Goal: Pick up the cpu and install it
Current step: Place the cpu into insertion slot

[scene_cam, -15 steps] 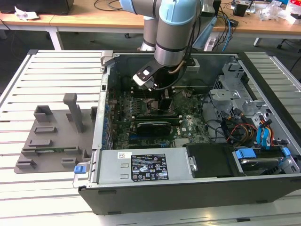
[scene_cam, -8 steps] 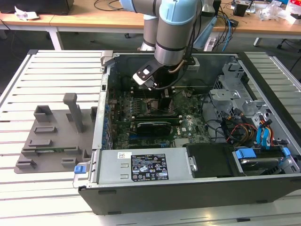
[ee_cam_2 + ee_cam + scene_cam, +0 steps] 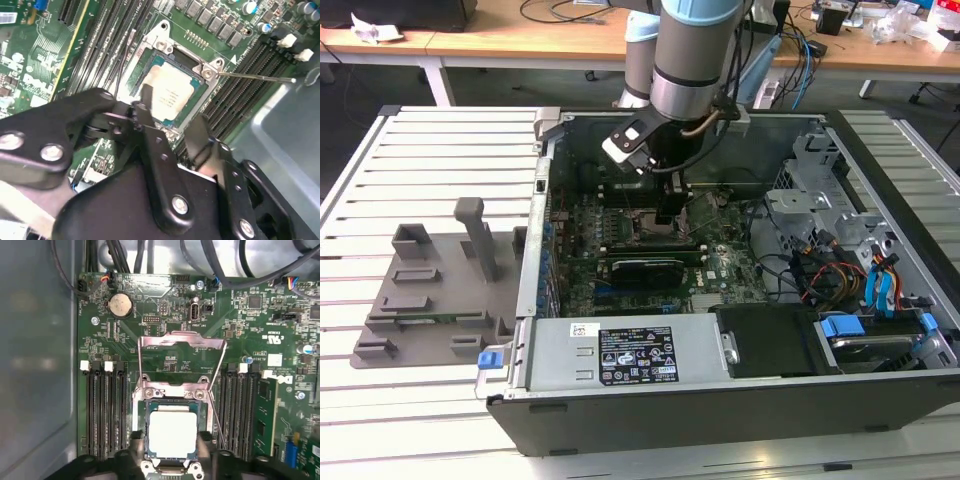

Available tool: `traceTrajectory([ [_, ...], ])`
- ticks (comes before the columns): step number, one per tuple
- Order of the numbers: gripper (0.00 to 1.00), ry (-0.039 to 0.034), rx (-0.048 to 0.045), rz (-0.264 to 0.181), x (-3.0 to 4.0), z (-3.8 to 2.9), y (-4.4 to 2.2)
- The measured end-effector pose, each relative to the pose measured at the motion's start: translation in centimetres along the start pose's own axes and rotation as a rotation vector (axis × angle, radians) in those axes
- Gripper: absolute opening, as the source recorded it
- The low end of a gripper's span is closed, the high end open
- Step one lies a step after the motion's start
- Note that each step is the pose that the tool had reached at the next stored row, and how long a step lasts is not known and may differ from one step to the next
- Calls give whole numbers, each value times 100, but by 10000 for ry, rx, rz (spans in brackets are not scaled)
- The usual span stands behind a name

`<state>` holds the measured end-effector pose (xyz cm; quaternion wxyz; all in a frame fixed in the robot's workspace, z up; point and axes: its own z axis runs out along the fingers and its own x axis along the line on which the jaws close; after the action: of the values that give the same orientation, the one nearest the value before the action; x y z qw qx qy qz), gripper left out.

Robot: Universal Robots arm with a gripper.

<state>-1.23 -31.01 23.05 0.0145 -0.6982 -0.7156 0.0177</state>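
Note:
The cpu [image 3: 173,434], a silver-topped square chip, lies flat in the motherboard socket [image 3: 172,390]; it also shows in the second wrist view [image 3: 172,92]. My gripper [image 3: 172,442] hovers right over it, open, with one black finger [image 3: 146,100] on each side of the chip. Whether the fingers touch the chip's edges I cannot tell. In the exterior view the gripper [image 3: 670,215] reaches down into the open computer case [image 3: 620,350] above the socket.
The socket's metal load plate [image 3: 181,341] stands raised, and its thin lever [image 3: 255,77] sticks out to one side. Memory slots [image 3: 102,410] flank the socket. A grey holder tray [image 3: 435,285] lies on the table at the exterior view's left. Cables and drive bays [image 3: 860,290] fill the case's right.

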Motion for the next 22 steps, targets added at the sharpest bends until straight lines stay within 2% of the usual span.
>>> traceTrajectory([
  [3,36,0,0,2,-1,-84,-4],
  [4,24,0,0,2,-1,-130,-6],
  [6,11,0,0,1,-2,-214,-10],
  [17,11,-1,0,1,-3,-429,-20],
  [22,11,1,-1,1,-3,-497,-23],
])
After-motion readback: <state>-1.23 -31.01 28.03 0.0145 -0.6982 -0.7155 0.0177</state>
